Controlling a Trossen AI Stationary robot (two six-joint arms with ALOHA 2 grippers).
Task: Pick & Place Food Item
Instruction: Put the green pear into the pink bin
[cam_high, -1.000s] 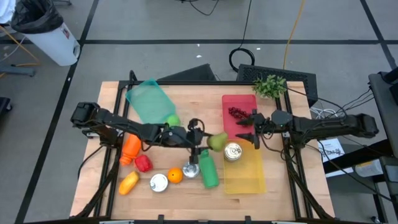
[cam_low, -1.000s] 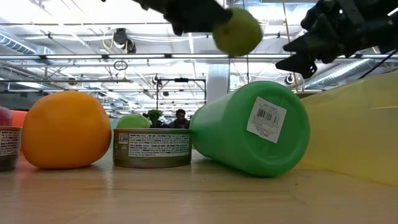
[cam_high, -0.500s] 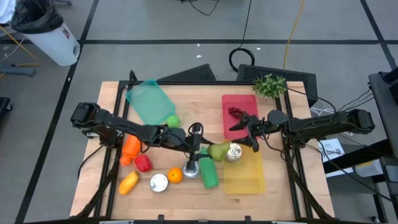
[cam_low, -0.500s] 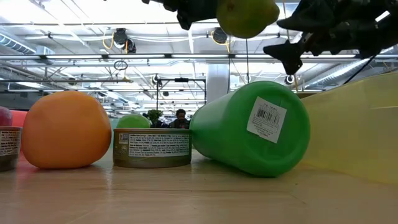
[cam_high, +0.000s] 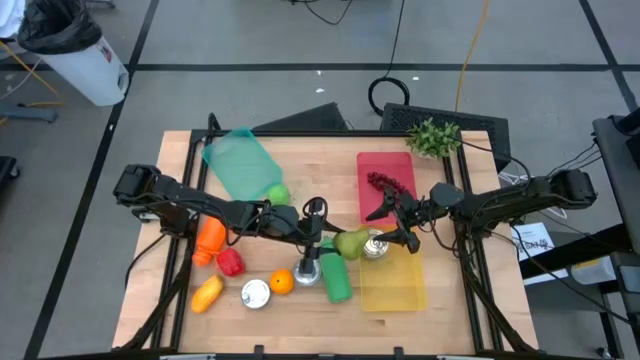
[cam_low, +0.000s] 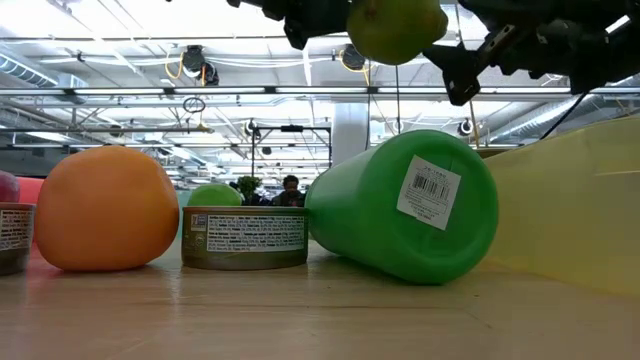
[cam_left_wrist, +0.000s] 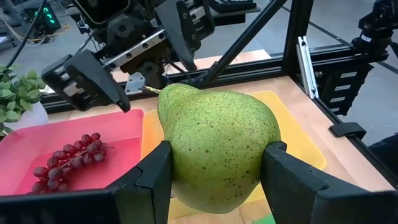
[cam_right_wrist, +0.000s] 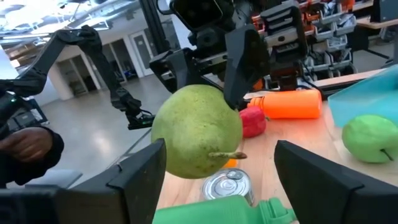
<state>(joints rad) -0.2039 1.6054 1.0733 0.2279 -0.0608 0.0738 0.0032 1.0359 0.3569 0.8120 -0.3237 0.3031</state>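
Note:
A speckled green pear (cam_high: 351, 243) is held up over the table's middle by my left gripper (cam_high: 338, 241), which is shut on it. It also shows in the low view (cam_low: 396, 28), in the left wrist view (cam_left_wrist: 214, 149) and in the right wrist view (cam_right_wrist: 196, 130). My right gripper (cam_high: 393, 225) is open just to the right of the pear. Its two fingers (cam_right_wrist: 140, 180) stand on either side of the pear's stem end without touching it. A yellow tray (cam_high: 395, 290) lies at the near right and a red tray (cam_high: 383, 160) with grapes (cam_high: 381, 181) behind it. My left gripper pinches the pear's wide body (cam_left_wrist: 180, 168) between its two fingers (cam_left_wrist: 152, 180), one on each flank. The fingers come about level from the table's left. The pear is lifted clear, its stem (cam_left_wrist: 152, 90) pointing toward the right arm.
Below and beside the pear are a lying green bottle (cam_high: 336, 277), a can (cam_high: 374, 243) at the yellow tray's far end, two more cans (cam_high: 306, 272), an orange (cam_high: 281, 282) and a red pepper (cam_high: 230, 262). A teal tray (cam_high: 238, 160) and green apple (cam_high: 277, 194) lie far left.
My left gripper has carried the pear a little toward the table's near edge, then held still. My right gripper has come toward the left and near, up to the pear, and its fingers now flank the stem end.

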